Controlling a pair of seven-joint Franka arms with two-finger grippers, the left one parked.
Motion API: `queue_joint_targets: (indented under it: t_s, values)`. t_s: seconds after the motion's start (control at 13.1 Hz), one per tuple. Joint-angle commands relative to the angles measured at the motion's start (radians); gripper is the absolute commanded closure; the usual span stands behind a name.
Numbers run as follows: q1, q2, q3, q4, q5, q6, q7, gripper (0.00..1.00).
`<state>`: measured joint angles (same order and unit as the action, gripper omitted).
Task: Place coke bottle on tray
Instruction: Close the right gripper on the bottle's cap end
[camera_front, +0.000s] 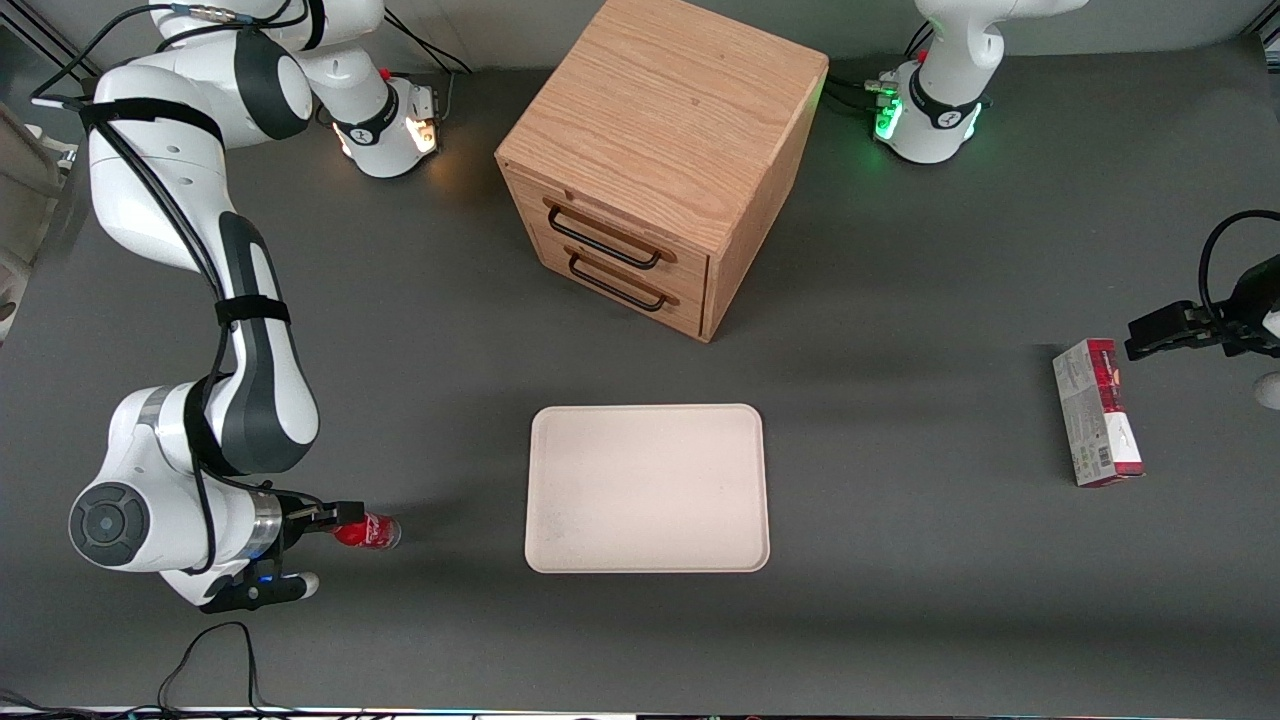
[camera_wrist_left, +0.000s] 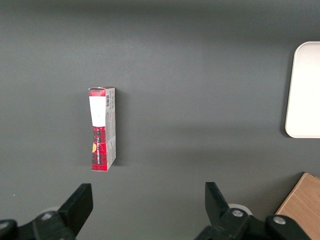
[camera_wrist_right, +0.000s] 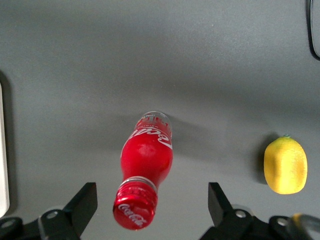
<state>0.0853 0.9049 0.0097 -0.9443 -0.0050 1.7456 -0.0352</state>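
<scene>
The coke bottle (camera_front: 367, 531), small and red with a red cap and white script, is on the dark table toward the working arm's end, apart from the tray. In the right wrist view the bottle (camera_wrist_right: 146, 170) appears upright, seen from above, with its cap between my fingers. My right gripper (camera_front: 325, 548) hovers over it, open, with a black finger (camera_wrist_right: 82, 202) on each side of the cap and neither touching it; the gripper (camera_wrist_right: 151, 190) holds nothing. The cream tray (camera_front: 648, 488) lies flat at mid-table; its edge shows in the right wrist view (camera_wrist_right: 2, 165).
A yellow lemon (camera_wrist_right: 285, 165) lies on the table beside the bottle. A wooden two-drawer cabinet (camera_front: 660, 150) stands farther from the front camera than the tray. A red-and-white carton (camera_front: 1097, 412) lies toward the parked arm's end, also in the left wrist view (camera_wrist_left: 102, 129).
</scene>
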Motion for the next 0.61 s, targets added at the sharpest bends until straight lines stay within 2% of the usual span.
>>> queue_joint_targets:
  t_s: [0.0,0.15,0.23,0.31,0.38,0.53]
  values:
    - [0.001,-0.035,0.006,-0.042,-0.006,-0.005,-0.005,0.06]
    - [0.004,-0.035,0.006,-0.042,-0.006,-0.005,-0.005,0.07]
    - [0.004,-0.035,0.006,-0.042,-0.006,-0.005,-0.005,0.11]
    - [0.004,-0.035,0.006,-0.042,-0.006,-0.005,-0.005,0.24]
    - [0.004,-0.035,0.006,-0.042,-0.006,-0.005,-0.005,0.54]
    - [0.007,-0.035,0.006,-0.042,-0.006,-0.005,0.001,1.00]
